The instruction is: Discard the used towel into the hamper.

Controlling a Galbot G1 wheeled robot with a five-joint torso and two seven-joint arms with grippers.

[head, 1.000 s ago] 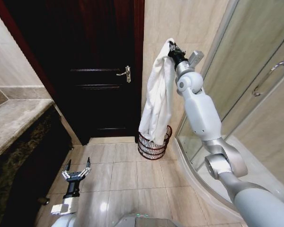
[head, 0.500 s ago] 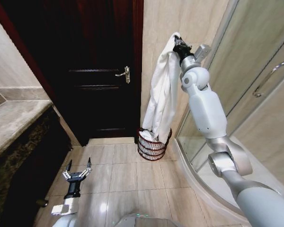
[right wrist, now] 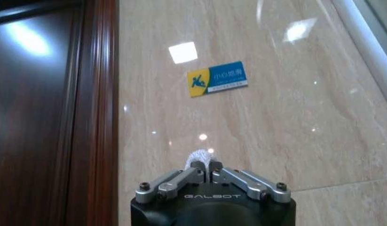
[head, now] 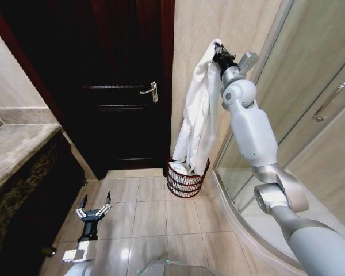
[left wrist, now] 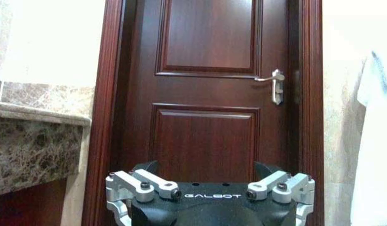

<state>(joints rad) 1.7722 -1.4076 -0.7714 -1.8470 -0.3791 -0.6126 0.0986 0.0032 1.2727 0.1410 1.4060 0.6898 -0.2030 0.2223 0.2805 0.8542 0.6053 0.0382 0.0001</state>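
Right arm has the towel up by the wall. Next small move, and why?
Probably lower the right gripper straight down a little before letting go. It is shut on the towel, held high, and the towel's lower end already hangs into the hamper. Most of the cloth is above the rim, so a release from this height might drape it over the edge. The left gripper is open, at about counter height.

The hamper [head: 187, 179] stands far on the floor [head: 149, 215], hemmed by the wall [head: 218, 34] behind, the door [head: 115, 86] to its left and the shower screen [head: 310, 103] to its right. The towel [head: 198, 115] hangs into its mouth. Bare tiles lie open on its near side; the counter [head: 17, 149] lines the left.
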